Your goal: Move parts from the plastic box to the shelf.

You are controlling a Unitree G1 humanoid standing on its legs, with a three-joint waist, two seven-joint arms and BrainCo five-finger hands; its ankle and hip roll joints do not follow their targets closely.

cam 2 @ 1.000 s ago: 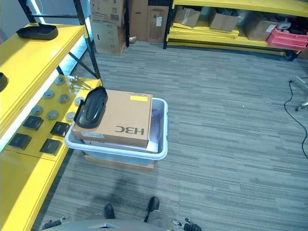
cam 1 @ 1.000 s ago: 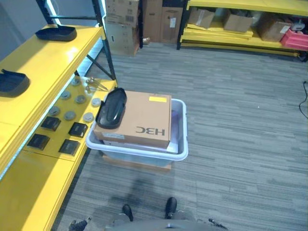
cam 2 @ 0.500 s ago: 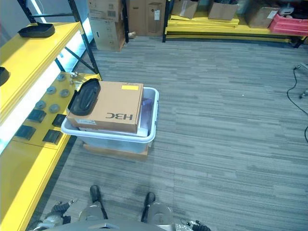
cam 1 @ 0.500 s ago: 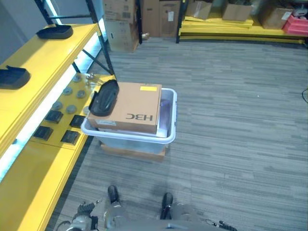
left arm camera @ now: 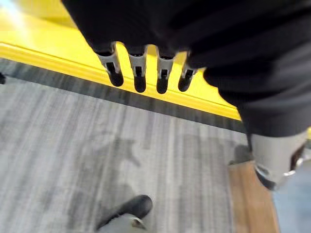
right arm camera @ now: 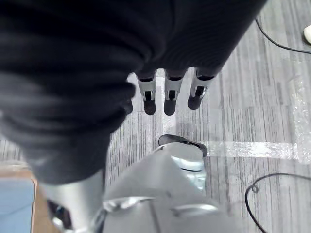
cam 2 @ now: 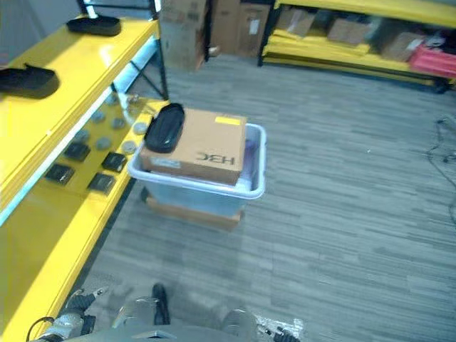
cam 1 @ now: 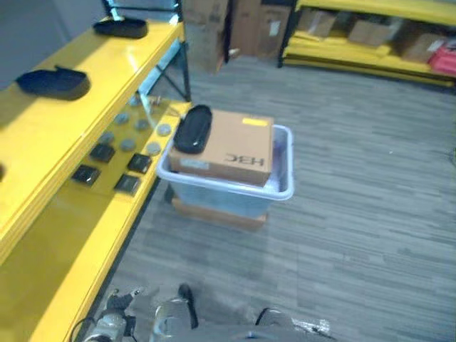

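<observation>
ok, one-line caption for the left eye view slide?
Black part on a cardboard box in the plastic box, beside the yellow shelf.

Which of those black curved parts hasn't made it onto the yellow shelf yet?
The black part lying on the cardboard box inside the plastic box. The other two black parts already sit on the yellow shelf's top level.

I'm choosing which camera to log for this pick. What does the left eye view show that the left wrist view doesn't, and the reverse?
The left eye view adds the whole plastic box, the cardboard box lying across it, the black part on that cardboard, and small parts on the lower shelf board. The left wrist view adds the left robot hand up close, fingers straight, holding nothing. Both take in the yellow shelf and the grey floor.
</observation>
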